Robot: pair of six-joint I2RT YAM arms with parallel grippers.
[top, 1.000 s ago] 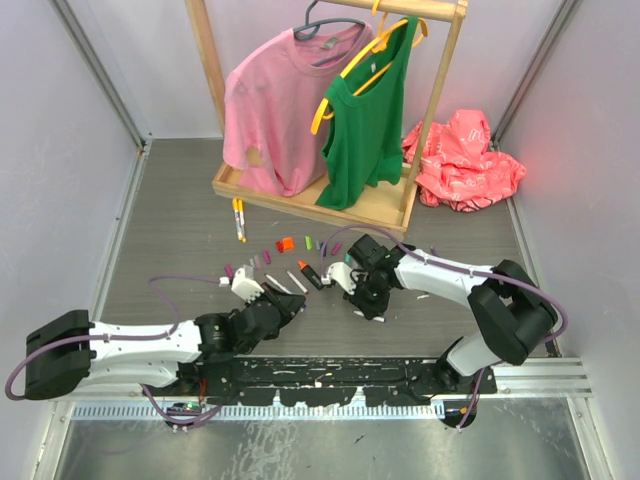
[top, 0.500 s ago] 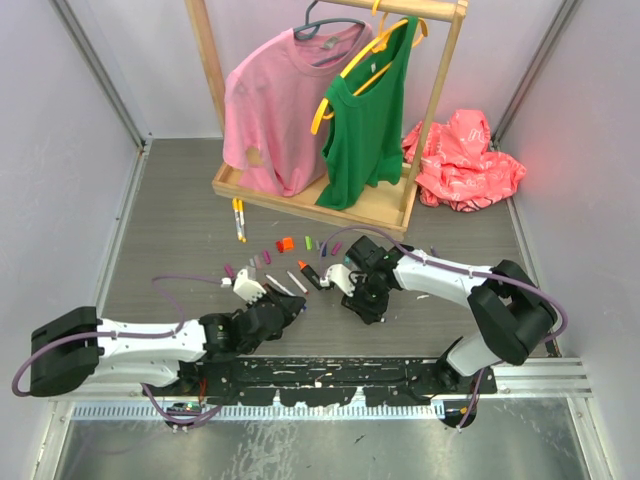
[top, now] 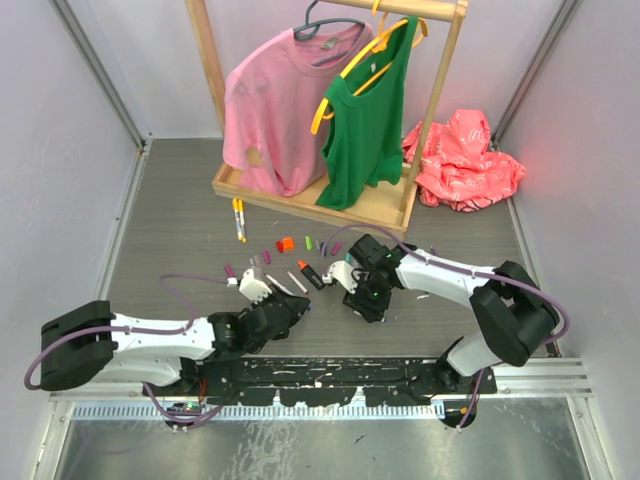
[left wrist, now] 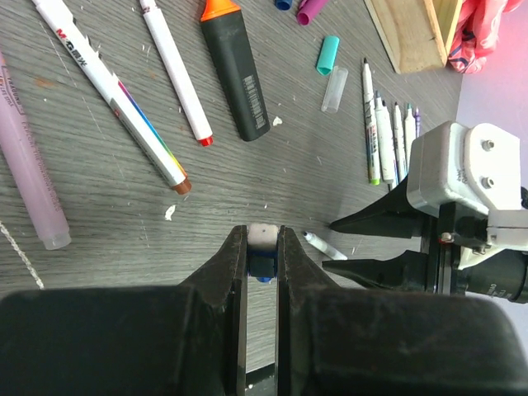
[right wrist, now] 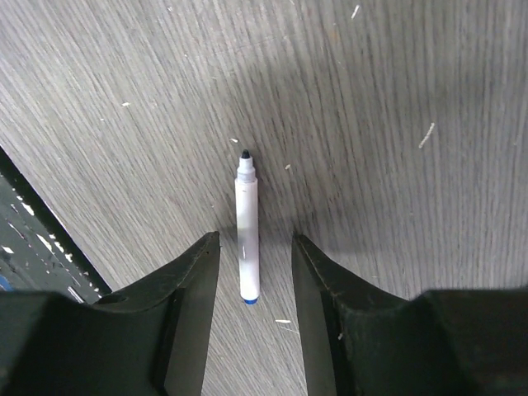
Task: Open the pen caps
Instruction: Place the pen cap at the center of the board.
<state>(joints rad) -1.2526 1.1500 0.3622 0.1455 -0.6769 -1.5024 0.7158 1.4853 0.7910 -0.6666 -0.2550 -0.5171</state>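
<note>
My left gripper (left wrist: 263,232) is shut on a small blue pen cap (left wrist: 263,262), held just above the table. In the right wrist view a white marker barrel (right wrist: 247,239) lies bare-tipped on the wood between the spread fingers of my open right gripper (right wrist: 256,238), touching neither finger. From above, the left gripper (top: 299,306) and right gripper (top: 361,298) sit close together near the front. Loose pen caps form a row behind them: orange (top: 286,243), green (top: 310,242), purple (top: 335,247). A teal cap (left wrist: 327,55) and a clear cap (left wrist: 333,89) lie close together.
A black highlighter with an orange cap (left wrist: 235,70), white markers (left wrist: 176,74) and a bundle of thin pens (left wrist: 388,132) lie around. A wooden clothes rack base (top: 300,203) with hanging shirts stands behind, with a red bag (top: 462,160) to its right.
My right gripper has opened, and the white marker now lies free on the table between its fingers. The left arm has crept slightly rightward, still clamped on the cap.
</note>
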